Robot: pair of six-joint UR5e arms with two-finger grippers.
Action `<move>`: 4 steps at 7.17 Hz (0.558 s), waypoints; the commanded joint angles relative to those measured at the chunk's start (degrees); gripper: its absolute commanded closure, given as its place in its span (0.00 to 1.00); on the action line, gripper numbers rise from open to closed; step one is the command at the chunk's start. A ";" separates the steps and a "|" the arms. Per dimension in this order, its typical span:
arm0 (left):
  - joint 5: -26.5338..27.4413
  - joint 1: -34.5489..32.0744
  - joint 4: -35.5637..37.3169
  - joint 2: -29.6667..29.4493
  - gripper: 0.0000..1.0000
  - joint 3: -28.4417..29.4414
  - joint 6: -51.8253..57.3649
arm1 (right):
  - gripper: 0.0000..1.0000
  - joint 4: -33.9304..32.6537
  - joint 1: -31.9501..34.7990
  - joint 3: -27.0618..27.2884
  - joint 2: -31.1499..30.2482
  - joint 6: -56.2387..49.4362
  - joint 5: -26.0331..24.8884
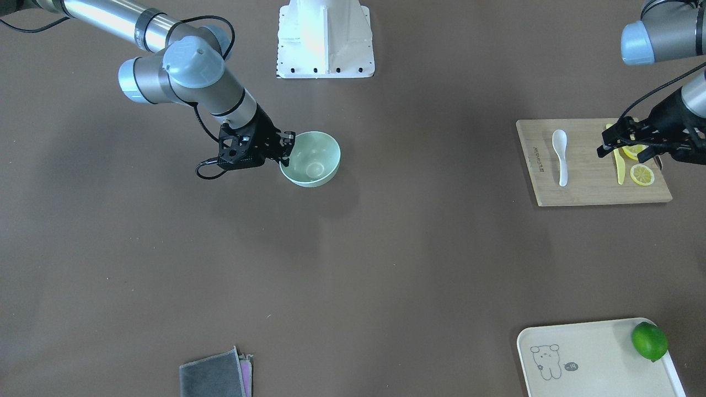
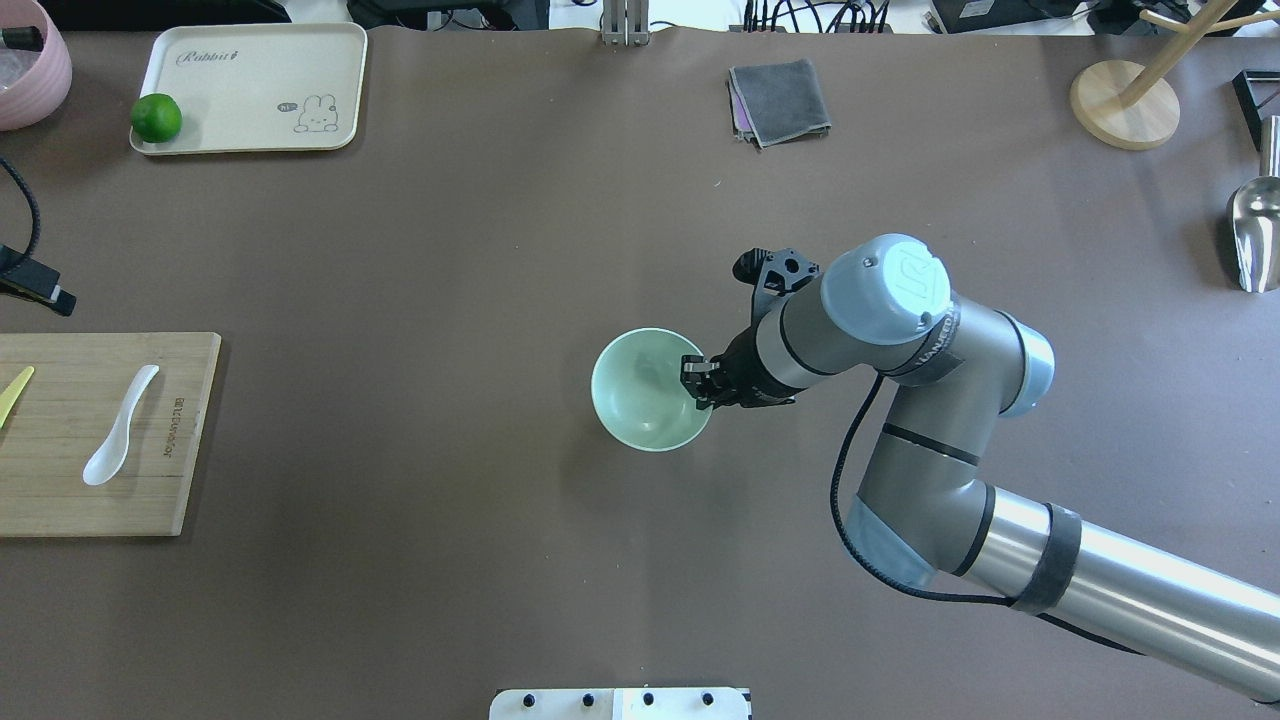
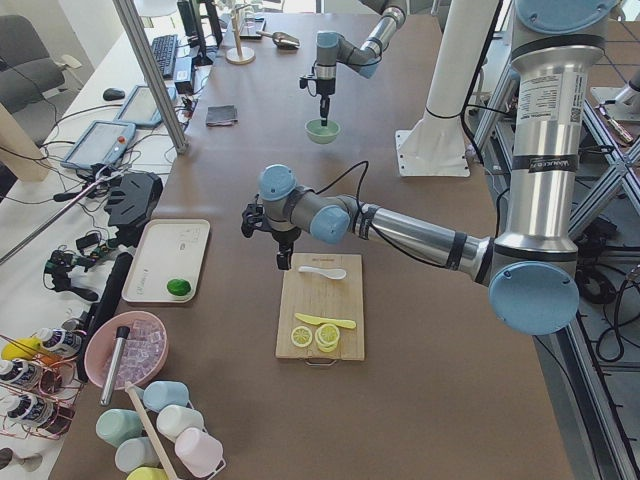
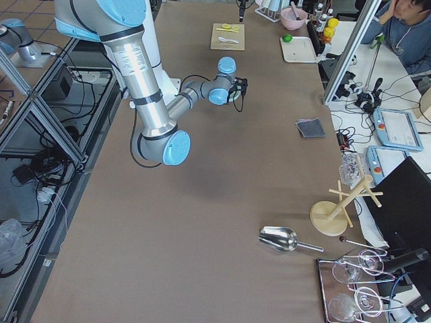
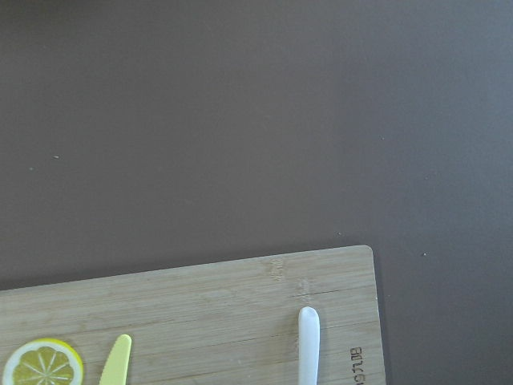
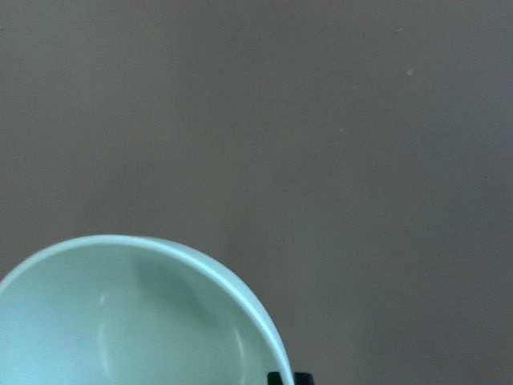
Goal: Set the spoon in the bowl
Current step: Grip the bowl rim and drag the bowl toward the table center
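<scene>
Far left, at the table's edge: a wooden cutting board [image 2: 60,500], and flat on it the spoon [image 2: 120,425], white, scoop toward the robot, handle angled away, apart from both grippers. Just left of it on the same board, a yellow knife [image 2: 15,385]. Close by the knife, in the front-facing view, lemon slices [image 1: 642,175]. Over that knife end of the board, the left gripper [image 1: 606,146], above the wood; fingers spread wide. Further back on the left, a cream tray [image 2: 250,60] with a green lime [image 2: 156,117] at its left end. Near the middle of the table, well apart from the spoon, the bowl [image 2: 640,400], pale mint green, opening upward. At its right rim, the right gripper [image 2: 700,385], clamped on the bowl's edge, with the rim running straight into the fingertips at the bottom of the right wrist view. Beyond, toward the far side, a folded grey cloth [image 2: 780,100]. Far right, a wooden stand [image 2: 1123,105] with a round base, and next to it a metal scoop [image 2: 1255,235].
</scene>
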 commanded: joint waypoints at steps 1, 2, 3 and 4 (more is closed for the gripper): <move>2.59 5.17 -6.31 -0.05 0.03 3.54 -3.73 | 1.00 -3.80 -3.21 -0.78 3.29 0.89 -3.79; 2.59 6.14 -10.59 -0.05 0.03 6.79 -3.82 | 1.00 -3.80 -3.48 -1.04 3.21 0.71 -3.89; 2.68 6.94 -12.12 0.04 0.04 7.87 -3.56 | 1.00 -3.63 -3.83 -2.18 3.90 0.62 -4.06; 2.76 8.77 -12.22 0.48 0.06 7.88 -3.55 | 1.00 -3.62 -3.83 -3.23 4.87 0.71 -4.07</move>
